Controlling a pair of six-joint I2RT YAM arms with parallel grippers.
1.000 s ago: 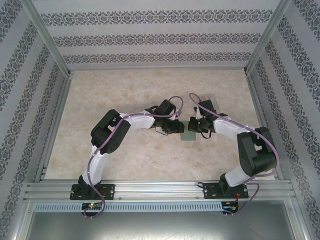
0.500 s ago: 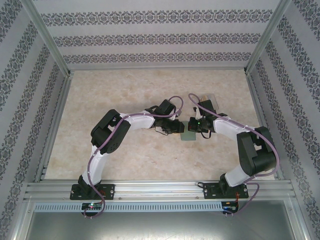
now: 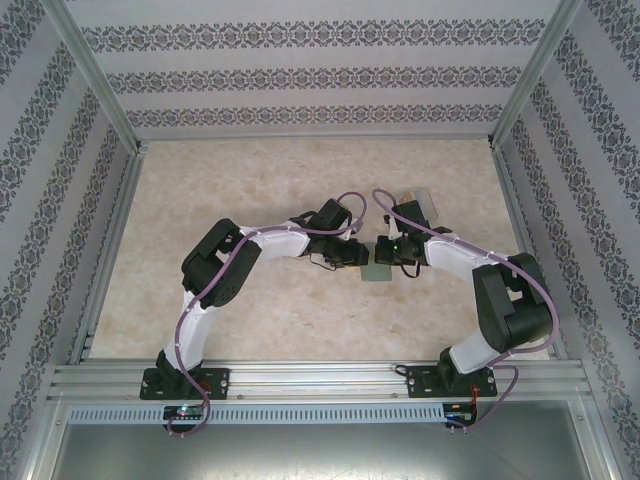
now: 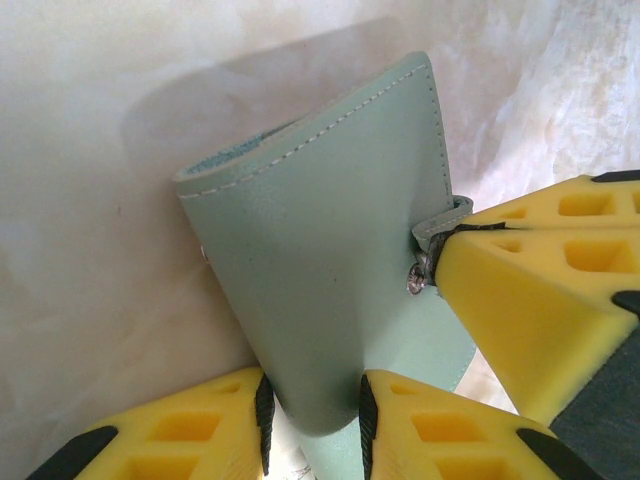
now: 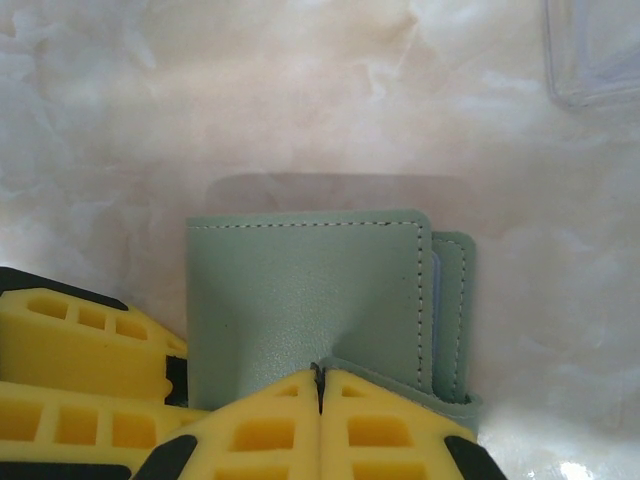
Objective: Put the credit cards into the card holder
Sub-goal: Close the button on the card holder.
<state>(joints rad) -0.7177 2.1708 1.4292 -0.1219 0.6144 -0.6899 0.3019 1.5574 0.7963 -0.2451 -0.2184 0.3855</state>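
My left gripper (image 4: 312,425) pinches the pale grey-green, white-stitched card holder (image 4: 310,230) by its lower edge; my right gripper (image 5: 320,390) is clamped tight on its snap tab (image 4: 441,212).

Counting the things: one card holder (image 3: 377,268), one clear plastic case (image 3: 420,205), two arms.

One card holder is showing near the middle of the table (image 3: 250,180), a little toward its right edge, and one snap dot (image 4: 413,280) is showing on its strap. One clear plastic case is sitting nearer to the far right corner. Two arms are reaching in from the near edge, the left arm (image 3: 250,255) and the right arm (image 3: 470,265). Each is carrying one gripper, so the left gripper (image 3: 358,255) and the right gripper (image 3: 385,250) are making two. Each gripper is showing two yellow fingers (image 5: 390,430), so four in all. Whether any card is sitting inside the holder, I am not able to tell.
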